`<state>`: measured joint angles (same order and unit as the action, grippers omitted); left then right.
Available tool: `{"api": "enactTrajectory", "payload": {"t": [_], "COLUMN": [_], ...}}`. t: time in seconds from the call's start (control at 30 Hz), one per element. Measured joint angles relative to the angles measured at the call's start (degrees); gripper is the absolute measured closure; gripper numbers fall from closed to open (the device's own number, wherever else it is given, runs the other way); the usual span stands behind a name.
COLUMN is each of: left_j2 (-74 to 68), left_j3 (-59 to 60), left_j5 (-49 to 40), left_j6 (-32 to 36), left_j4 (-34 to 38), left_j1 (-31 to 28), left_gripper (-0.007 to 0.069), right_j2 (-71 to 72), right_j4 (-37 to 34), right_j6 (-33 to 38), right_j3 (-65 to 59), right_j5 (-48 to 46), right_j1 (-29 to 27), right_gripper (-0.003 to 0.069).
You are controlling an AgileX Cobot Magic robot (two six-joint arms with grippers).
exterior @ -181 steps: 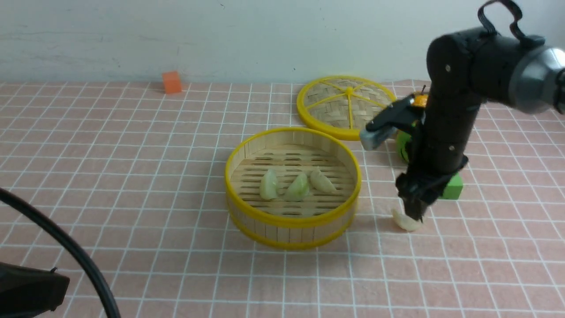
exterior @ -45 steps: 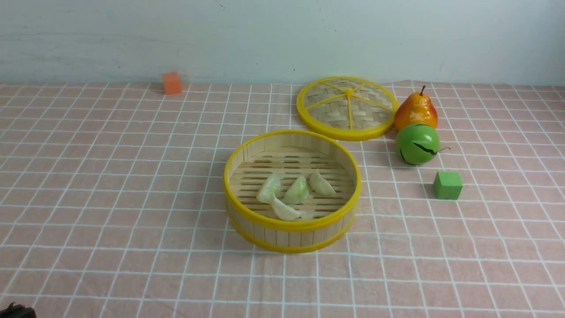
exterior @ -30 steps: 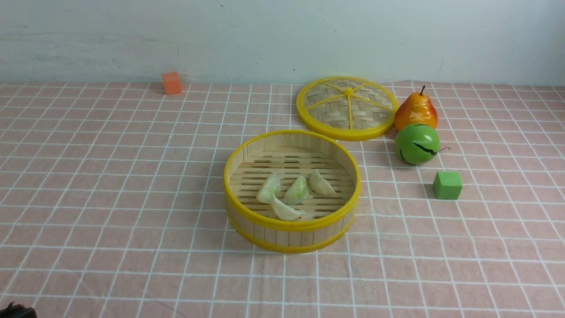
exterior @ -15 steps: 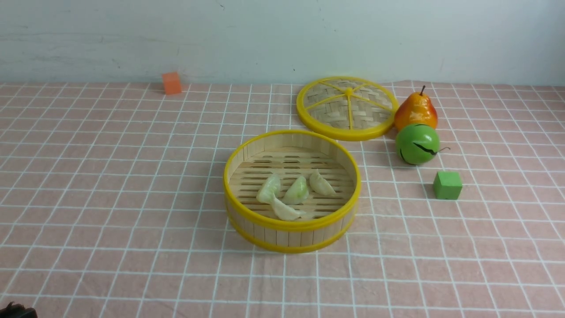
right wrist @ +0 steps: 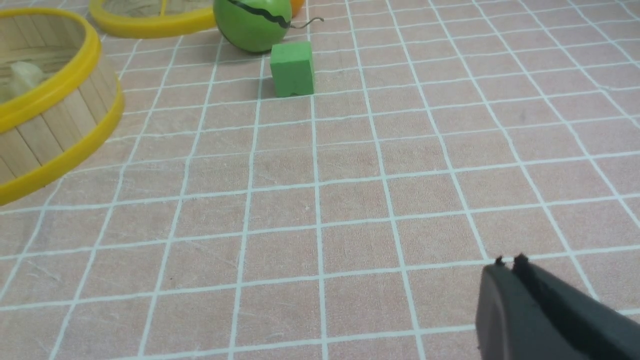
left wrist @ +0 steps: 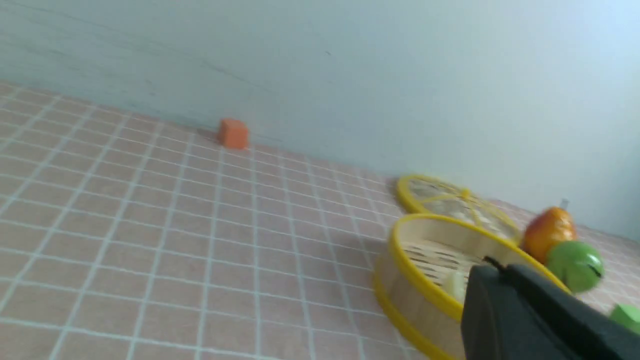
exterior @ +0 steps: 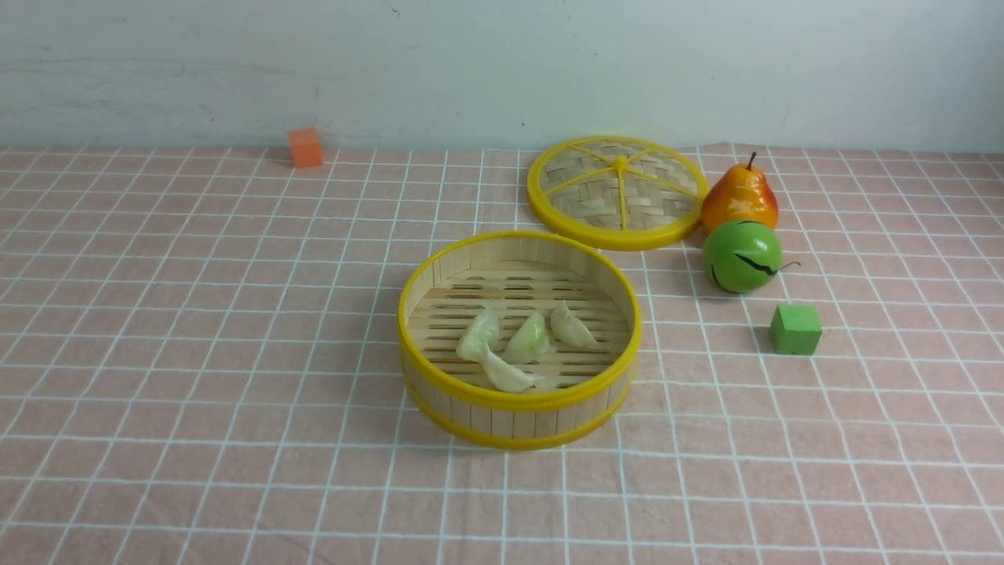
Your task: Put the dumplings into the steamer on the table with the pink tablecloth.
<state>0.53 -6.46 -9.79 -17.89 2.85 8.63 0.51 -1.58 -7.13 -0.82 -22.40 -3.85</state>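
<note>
Four dumplings (exterior: 526, 339) lie in the steamer (exterior: 518, 420), one of them touching the leftmost; the steamer sits on the pink tablecloth (exterior: 235, 353) over the surface, its lid (exterior: 620, 192) just behind; the pear (exterior: 740, 198), green fruit (exterior: 742, 256) and green block (exterior: 795, 329) are to the right; the left hand (left wrist: 497, 267) is clenched, and the right hand (right wrist: 511, 265) looks closed too, gripping nothing.

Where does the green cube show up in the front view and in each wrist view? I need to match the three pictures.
Front view: green cube right of the bamboo steamer, nearer than the green fruit.
Left wrist view: cube partly visible at the picture's edge, beyond the gripper.
Right wrist view: cube whole, beside the green fruit.
Shared landmark: the steamer's yellow rim.
</note>
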Motion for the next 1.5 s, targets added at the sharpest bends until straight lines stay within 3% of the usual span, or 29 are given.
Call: {"api": "enactTrajectory", "payload": {"t": [0.23, 0.6, 1.5], "left_j2": [0.06, 0.06, 0.06], "left_j3": [6.74, 8.14, 8.14], "left_j5": [-0.82, -11.38, -11.79], "left_j6": [0.0, 2.1, 2.83], "left_j4": [0.31, -2.2, -2.03], "left_j1": [-9.69, -9.96, -9.96], "left_gripper": [0.0638, 0.0638, 0.0638], "right_j2": [0.0, 0.0, 0.0], "right_j4": [0.0, 0.0, 0.0], "right_j6": [0.0, 0.0, 0.0], "right_j3": [0.0, 0.0, 0.0], "right_j5": [0.0, 0.0, 0.0], "right_j1": [0.0, 0.0, 0.0], "right_gripper": [0.0636, 0.062, 0.0585]}}
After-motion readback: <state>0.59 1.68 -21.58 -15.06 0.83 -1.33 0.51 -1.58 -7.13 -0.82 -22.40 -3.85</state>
